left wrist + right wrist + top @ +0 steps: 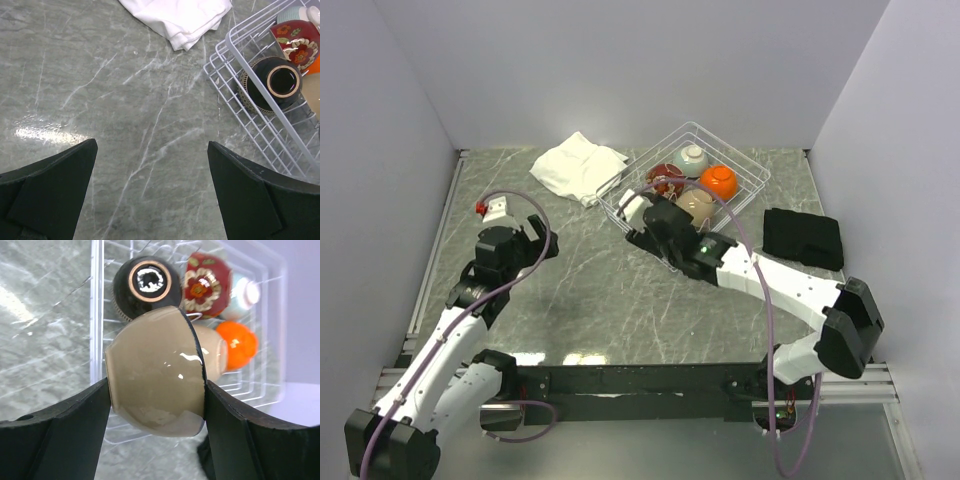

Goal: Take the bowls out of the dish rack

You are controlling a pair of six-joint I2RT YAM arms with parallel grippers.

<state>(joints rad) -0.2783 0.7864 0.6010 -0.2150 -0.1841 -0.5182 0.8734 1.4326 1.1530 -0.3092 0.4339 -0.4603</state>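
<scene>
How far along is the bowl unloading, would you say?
Done: no bowl on the table yet. In hand: the right gripper clamps a beige bowl at the edge of the dish rack. Left inside: black bowl, red bowl, orange bowl, pale green bowl and a second beige bowl.

My left arm (445,350) and right arm (790,288) are white shells over black joints, each trailed by a purple cable (770,320). My fingers (50,190) are matt black wedges with bevelled edges.
</scene>
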